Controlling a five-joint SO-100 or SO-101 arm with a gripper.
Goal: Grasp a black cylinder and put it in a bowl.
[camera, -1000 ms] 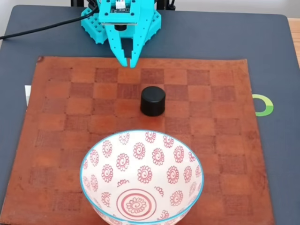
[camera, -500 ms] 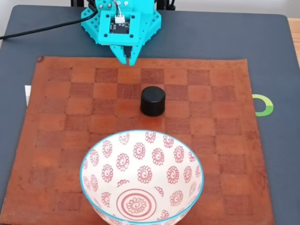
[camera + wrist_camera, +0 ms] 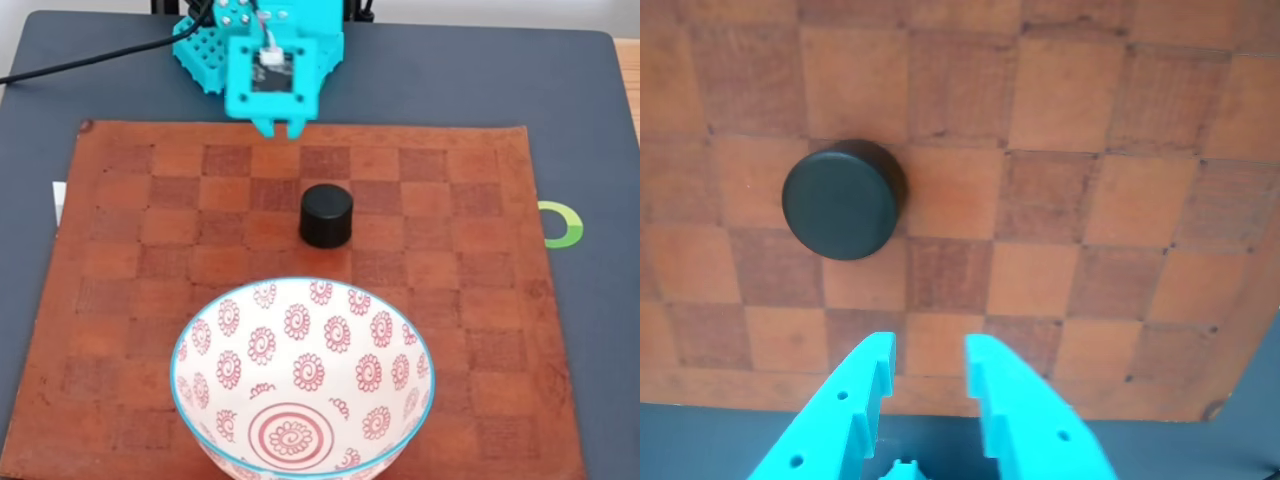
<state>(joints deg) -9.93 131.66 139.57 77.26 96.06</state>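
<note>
Tilted further downward than before, the turquoise two-finger pincer hangs spread and empty; ahead of it the short matte black cylinder stands apart, the flower-patterned white ceramic bowl beyond.

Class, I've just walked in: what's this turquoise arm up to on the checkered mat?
The gripper hovers open and empty at the far edge of the mat. The black cylinder stands untouched mid-mat, a little off the gripper's line in the wrist view. The bowl sits nearer the camera, with nothing in it.
</note>
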